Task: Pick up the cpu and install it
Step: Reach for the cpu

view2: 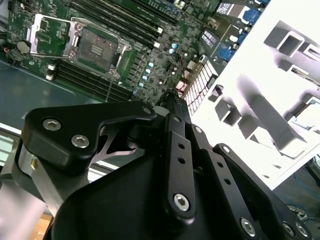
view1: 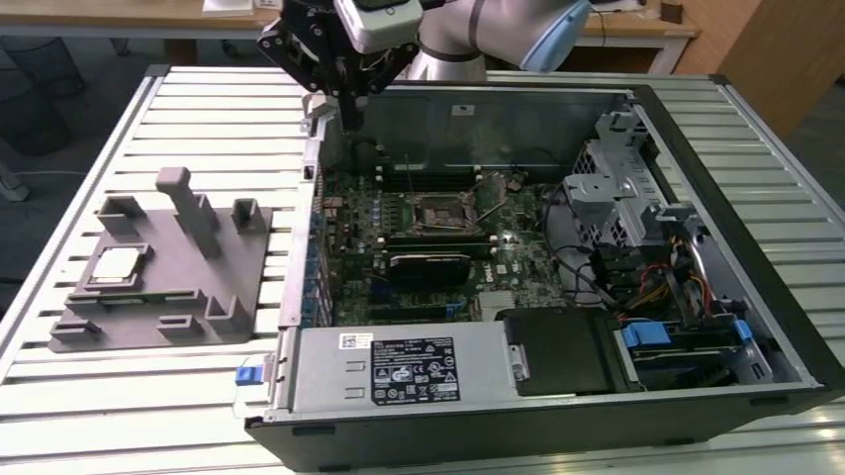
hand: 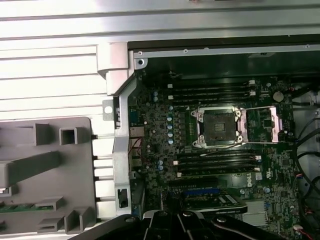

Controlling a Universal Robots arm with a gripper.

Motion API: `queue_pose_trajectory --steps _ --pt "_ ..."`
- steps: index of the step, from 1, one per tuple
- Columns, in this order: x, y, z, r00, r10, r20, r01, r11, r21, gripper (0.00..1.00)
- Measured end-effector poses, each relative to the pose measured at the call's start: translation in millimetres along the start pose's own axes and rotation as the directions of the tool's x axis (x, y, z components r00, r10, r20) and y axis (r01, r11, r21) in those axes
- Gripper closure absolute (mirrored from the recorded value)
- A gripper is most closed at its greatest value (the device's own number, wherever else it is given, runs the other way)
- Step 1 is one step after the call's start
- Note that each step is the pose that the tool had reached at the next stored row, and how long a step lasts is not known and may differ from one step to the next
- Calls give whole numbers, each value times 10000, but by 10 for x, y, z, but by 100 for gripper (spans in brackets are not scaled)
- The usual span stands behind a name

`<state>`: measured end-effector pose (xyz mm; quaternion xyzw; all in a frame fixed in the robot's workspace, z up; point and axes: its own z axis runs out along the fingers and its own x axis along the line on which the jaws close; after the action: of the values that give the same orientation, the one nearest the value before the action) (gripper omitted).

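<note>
I see my gripper (view1: 354, 119) top centre in the exterior view, fingers together and empty. The cpu (view1: 117, 265) lies on the grey fixture (view1: 178, 287), at the exterior view's left.

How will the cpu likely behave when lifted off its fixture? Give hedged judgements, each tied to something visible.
The cpu looks thin and flat, so it is probably stiff and light. Its shiny metal top may be slippery. It lies low in the fixture, so probably only thin edges offer grip; it seems unlikely to roll or tip.
</note>
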<state>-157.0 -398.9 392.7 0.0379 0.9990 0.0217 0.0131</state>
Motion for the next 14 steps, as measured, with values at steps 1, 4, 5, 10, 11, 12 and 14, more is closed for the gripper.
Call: queue_pose_trajectory --steps 1,4,5,10,11,12,14 --pt "11 -1 0 10000 0 0 0 10000 0 89" --pt "42 -3 0 10000 0 1 0 10000 0 89" --pt "52 -4 0 10000 0 1 0 10000 0 89" --pt "110 -8 -1 10000 1 0 -1 10000 0 89" --pt "122 -9 -1 10000 1 0 -1 10000 0 89" --pt "133 -10 -1 10000 1 0 -1 10000 0 89" --pt "157 -12 -2 10000 0 0 0 10000 0 89"
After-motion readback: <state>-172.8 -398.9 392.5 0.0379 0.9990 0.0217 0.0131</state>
